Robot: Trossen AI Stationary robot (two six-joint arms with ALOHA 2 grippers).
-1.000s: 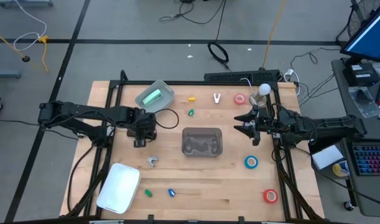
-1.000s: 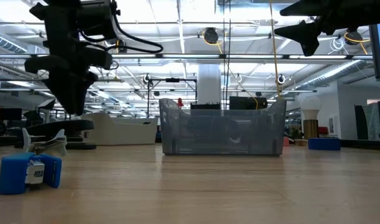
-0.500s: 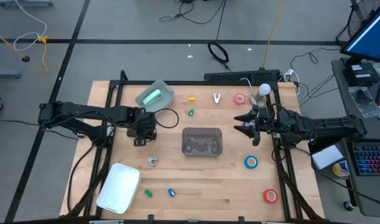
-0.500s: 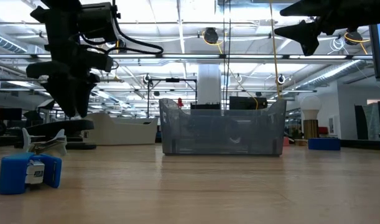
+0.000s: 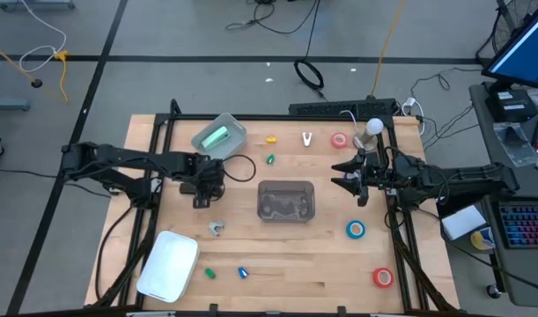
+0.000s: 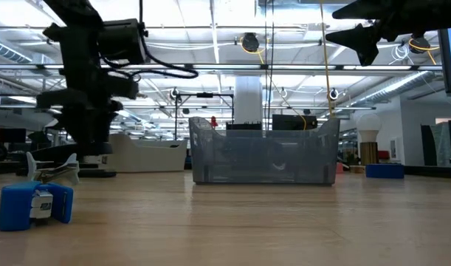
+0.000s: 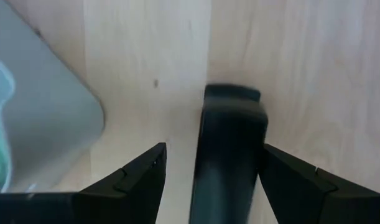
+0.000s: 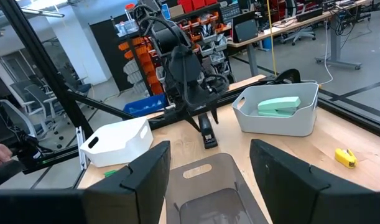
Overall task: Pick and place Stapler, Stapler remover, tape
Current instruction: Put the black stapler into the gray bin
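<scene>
A black oblong stapler lies flat on the table, left of the clear bin; it also shows in the right wrist view. My left gripper is open and points down, with one finger on each side of this stapler; I see no touch. In the high view the gripper is just above it. The mint-green stapler lies in a grey bin at the far left. A staple remover lies on the table. Tape rolls lie at the right: red, blue, red. My right gripper is open, empty and held high.
A clear grey bin stands mid-table. A white tray lies at the near left. Small green, blue and yellow items and a white clip lie scattered. Dark frame rails run along both table sides.
My left gripper has gone down toward the black stapler and a little toward the table's right edge, staying open. My right gripper has kept still.
</scene>
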